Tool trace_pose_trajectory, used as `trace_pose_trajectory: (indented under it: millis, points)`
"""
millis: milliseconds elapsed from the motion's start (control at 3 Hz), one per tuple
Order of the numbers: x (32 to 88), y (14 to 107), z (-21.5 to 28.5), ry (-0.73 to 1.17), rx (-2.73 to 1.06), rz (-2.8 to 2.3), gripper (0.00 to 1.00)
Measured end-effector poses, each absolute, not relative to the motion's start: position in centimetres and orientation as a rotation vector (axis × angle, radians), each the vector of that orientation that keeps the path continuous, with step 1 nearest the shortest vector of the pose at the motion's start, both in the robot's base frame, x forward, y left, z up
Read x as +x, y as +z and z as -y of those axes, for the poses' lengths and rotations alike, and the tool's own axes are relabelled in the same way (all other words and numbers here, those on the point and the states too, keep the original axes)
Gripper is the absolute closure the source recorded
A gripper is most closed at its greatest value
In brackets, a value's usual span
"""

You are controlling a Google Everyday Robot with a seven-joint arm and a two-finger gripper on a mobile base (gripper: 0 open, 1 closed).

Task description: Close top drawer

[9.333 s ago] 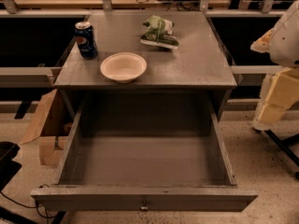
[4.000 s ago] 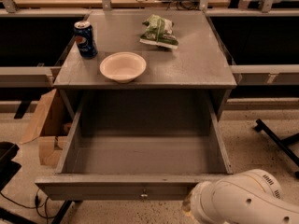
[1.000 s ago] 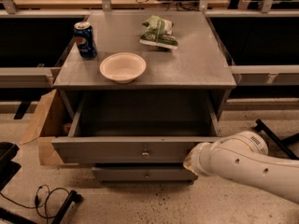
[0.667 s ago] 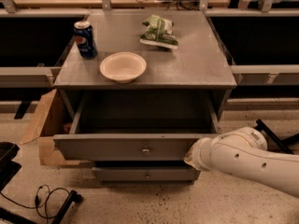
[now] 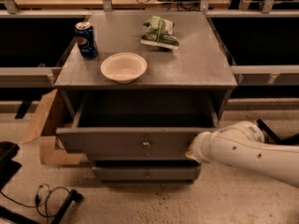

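The top drawer (image 5: 121, 143) is a wide grey drawer with a small metal knob (image 5: 146, 143) at the centre of its flat front. It stands partly open, with a strip of dark interior showing under the cabinet top. My white arm (image 5: 247, 150) reaches in from the right. The gripper (image 5: 191, 149) is at the right end of the drawer front, up against it. A shorter grey drawer (image 5: 145, 173) below sticks out a little.
On the grey cabinet top (image 5: 196, 64) stand a blue soda can (image 5: 86, 39), a white bowl (image 5: 123, 67) and a green chip bag (image 5: 160, 31). A cardboard box (image 5: 46, 129) stands at the cabinet's left. Black cables (image 5: 49, 200) lie on the floor at the lower left.
The drawer has slid far back into the cabinet since the earliest frames. My arm has come down from the upper right and moved with the drawer front towards the cabinet.
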State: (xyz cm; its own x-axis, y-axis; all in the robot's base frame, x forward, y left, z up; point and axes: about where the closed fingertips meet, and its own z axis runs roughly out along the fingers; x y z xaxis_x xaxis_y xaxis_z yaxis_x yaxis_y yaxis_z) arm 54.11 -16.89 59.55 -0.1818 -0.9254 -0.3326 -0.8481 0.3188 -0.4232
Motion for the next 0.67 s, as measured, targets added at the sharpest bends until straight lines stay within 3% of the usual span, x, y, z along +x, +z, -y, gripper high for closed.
trace_pose_trajectory:
  millis: [667]
  points:
    - [54.93,59.78,17.41,-0.209,-1.556,-2.054,1.00]
